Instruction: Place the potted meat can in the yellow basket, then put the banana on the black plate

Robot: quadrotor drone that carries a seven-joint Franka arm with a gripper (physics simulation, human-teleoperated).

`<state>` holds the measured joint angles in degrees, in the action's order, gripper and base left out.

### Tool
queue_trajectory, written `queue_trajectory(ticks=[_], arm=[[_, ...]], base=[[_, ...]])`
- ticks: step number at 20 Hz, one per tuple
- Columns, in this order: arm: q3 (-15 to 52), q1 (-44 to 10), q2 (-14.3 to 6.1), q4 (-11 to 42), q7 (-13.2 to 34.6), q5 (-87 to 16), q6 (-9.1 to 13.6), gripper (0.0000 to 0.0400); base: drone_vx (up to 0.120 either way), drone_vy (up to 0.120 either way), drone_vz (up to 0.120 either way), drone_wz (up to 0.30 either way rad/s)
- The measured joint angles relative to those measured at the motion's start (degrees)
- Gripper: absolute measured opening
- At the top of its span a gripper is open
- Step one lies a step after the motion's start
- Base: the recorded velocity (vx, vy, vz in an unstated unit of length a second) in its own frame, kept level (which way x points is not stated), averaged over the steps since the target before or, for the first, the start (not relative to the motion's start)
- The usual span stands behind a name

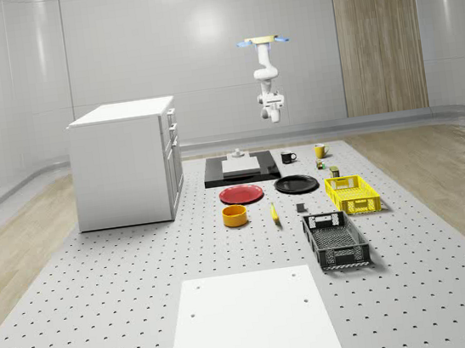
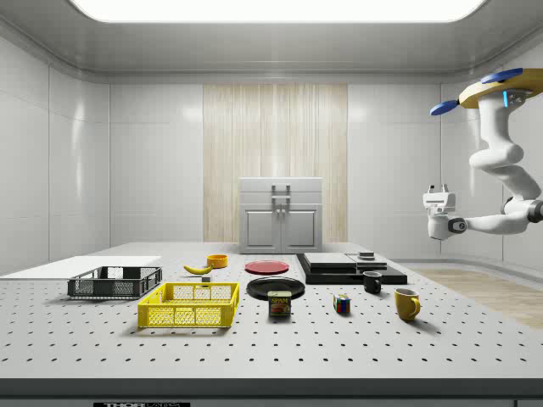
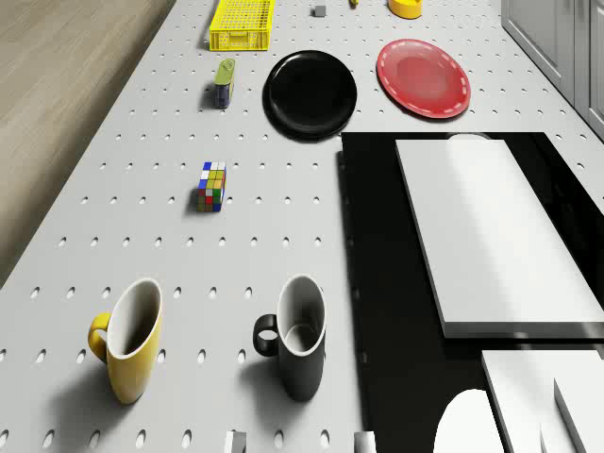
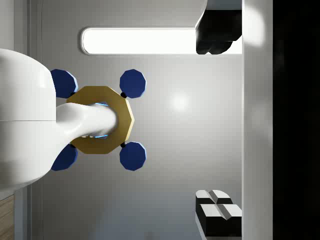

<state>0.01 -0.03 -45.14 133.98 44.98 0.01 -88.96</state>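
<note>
The potted meat can (image 2: 279, 304) stands on the table beside the black plate (image 2: 276, 287), between the yellow basket (image 2: 190, 306) and a Rubik's cube; it also shows in the drone view (image 3: 224, 82) near the black plate (image 3: 310, 92) and yellow basket (image 3: 243, 24). The banana (image 1: 274, 213) lies next to the orange bowl, well short of the plate. My drone (image 2: 501, 89) hovers high beyond the table's far end, past the mugs. The gripper (image 4: 218, 122) hangs in the air far from every object, pointing upward, open and holding nothing; it also shows at the side view's right (image 2: 436, 201).
A black slab (image 1: 241, 173) with white blocks lies below the drone. Near it stand a black mug (image 3: 297, 335), a yellow mug (image 3: 127, 340) and the Rubik's cube (image 3: 212, 186). Also here: red plate (image 1: 242, 194), orange bowl (image 1: 235, 216), black basket (image 1: 336, 240), white cabinet (image 1: 126, 162).
</note>
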Motion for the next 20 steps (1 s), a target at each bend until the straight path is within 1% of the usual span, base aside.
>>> queue_trajectory(ticks=[2,5,10,15,20], arm=[[0.0,-0.1,0.2,-2.4,0.0,0.0,2.1,0.04],[0.1,-0.1,1.1,-6.1,-0.1,0.0,4.8,0.04],[0.1,-0.2,3.1,-11.8,-0.1,0.1,8.3,0.04],[0.2,-0.3,4.4,-15.2,-0.1,0.1,10.2,0.04],[0.2,-0.3,4.8,-16.6,-0.2,0.1,10.8,0.04]], base=[[0.0,0.0,0.0,0.0],[0.107,0.013,0.0,0.0],[0.12,0.12,0.0,0.0],[0.12,0.12,0.0,0.0],[0.12,0.12,0.0,0.0]])
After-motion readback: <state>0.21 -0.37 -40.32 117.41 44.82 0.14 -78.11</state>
